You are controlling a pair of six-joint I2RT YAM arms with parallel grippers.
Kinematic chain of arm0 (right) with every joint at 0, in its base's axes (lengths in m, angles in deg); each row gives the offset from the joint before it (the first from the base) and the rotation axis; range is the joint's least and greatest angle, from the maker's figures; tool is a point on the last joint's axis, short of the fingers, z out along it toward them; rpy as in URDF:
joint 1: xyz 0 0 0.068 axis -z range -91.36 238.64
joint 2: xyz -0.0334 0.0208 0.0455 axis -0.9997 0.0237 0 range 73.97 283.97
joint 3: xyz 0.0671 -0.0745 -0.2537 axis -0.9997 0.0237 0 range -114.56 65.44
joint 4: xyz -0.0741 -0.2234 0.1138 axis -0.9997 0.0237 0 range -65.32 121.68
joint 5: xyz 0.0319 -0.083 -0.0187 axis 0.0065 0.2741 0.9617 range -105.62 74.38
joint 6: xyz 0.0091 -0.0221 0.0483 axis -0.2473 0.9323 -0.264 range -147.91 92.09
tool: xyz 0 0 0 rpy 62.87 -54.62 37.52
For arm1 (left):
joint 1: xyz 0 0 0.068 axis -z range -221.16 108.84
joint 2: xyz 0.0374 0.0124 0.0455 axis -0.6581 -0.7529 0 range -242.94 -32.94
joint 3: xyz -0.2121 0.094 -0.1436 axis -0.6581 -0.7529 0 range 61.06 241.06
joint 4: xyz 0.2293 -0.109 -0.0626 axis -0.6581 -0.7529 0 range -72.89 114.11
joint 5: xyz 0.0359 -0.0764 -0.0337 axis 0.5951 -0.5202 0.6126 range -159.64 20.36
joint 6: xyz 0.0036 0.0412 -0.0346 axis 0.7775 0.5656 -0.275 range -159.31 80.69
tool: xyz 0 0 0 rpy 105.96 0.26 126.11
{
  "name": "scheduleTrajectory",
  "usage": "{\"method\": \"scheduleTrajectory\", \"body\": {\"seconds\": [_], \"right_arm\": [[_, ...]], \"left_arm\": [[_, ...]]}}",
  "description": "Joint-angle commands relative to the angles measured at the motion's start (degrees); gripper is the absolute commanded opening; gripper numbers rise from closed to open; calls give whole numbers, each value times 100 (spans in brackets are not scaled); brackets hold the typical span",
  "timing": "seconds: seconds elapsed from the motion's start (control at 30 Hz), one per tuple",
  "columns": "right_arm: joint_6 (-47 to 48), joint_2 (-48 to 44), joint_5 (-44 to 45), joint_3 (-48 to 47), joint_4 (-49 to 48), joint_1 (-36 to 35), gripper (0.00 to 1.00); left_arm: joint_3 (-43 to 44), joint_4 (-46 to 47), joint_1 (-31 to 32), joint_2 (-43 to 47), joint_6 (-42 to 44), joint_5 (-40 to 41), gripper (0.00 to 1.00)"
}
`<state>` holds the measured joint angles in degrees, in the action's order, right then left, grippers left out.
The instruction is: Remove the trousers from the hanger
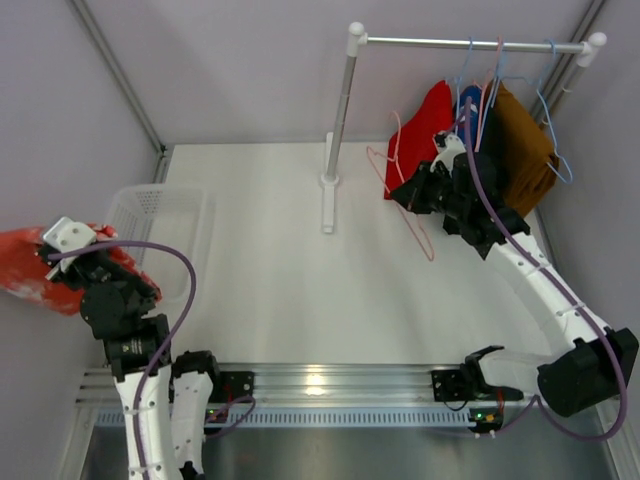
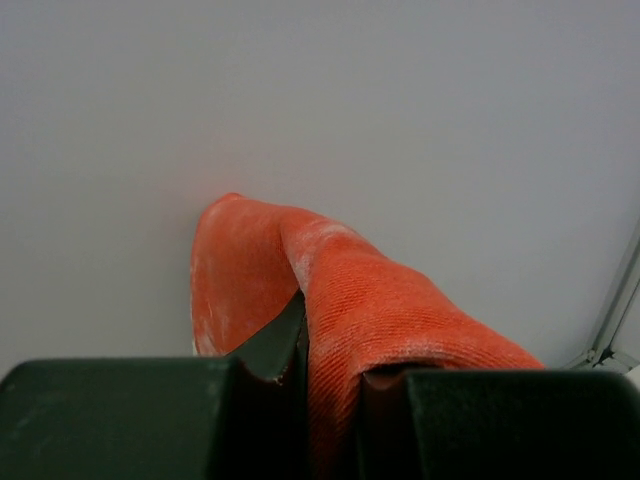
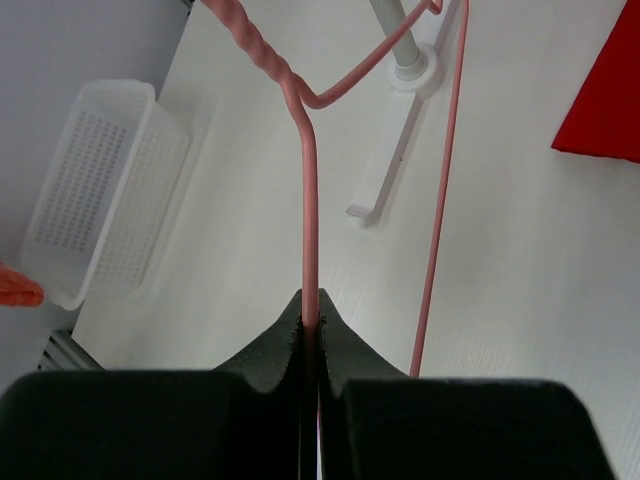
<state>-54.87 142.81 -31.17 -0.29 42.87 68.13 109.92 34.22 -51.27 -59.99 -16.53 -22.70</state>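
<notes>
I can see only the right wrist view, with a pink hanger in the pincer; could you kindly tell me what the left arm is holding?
Observer: The left pincer is shut on the orange-red speckled trousers.
Operator: Are they over the basket?
Observer: No, the top view shows them left of the white basket, not above it.
Operator: Is my hanger off the rail?
Observer: Yes, the pink hanger is clear of the rail, where other garments hang.

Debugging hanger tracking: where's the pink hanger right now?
Right side of the top view: the pink hanger is off the rail, clamped in the right gripper, between the rack's post and the hanging red trousers.
</notes>
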Motion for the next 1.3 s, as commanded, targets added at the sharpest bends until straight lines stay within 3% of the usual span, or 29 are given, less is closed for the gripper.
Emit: {"method": "scheduleTrajectory", "body": {"seconds": [0.0, 0.13, 0.37, 0.5, 0.67, 0.8, 0.9, 0.93, 1.03, 1.27], "right_arm": [[121, 86, -53, -352, -378, -111, 0], [112, 147, 17, -370, -361, -111, 0], [235, 191, 70, -563, -159, -102, 0], [314, 95, 61, -598, -36, -102, 0], [481, -151, -44, -616, 123, -102, 0], [604, -362, 140, -739, 377, -93, 0], [657, -634, 263, -696, 518, -84, 0], [666, -713, 324, -678, 562, -93, 0], [622, -977, 447, -634, 685, -93, 0], [456, -1233, 746, -774, 791, -84, 0]], "left_arm": [[-271, 1177, -53, -133, 226, -492, 0], [-579, 1178, -44, -694, -246, -764, 0], [-1036, 1757, -53, -2241, -907, -2108, 0], [-958, 2223, -53, -3680, -1109, -2557, 0], [-397, 1917, -53, -5001, -1311, -2892, 2], [219, 820, -61, -5565, -1864, -2681, 22], [405, -77, -61, -5295, -2313, -3145, 52], [422, -279, -61, -5180, -2601, -3304, 72], [536, -983, -61, -4609, -2849, -3822, 99], [1773, -2803, -61, -3273, -2762, -5052, 99]]}}
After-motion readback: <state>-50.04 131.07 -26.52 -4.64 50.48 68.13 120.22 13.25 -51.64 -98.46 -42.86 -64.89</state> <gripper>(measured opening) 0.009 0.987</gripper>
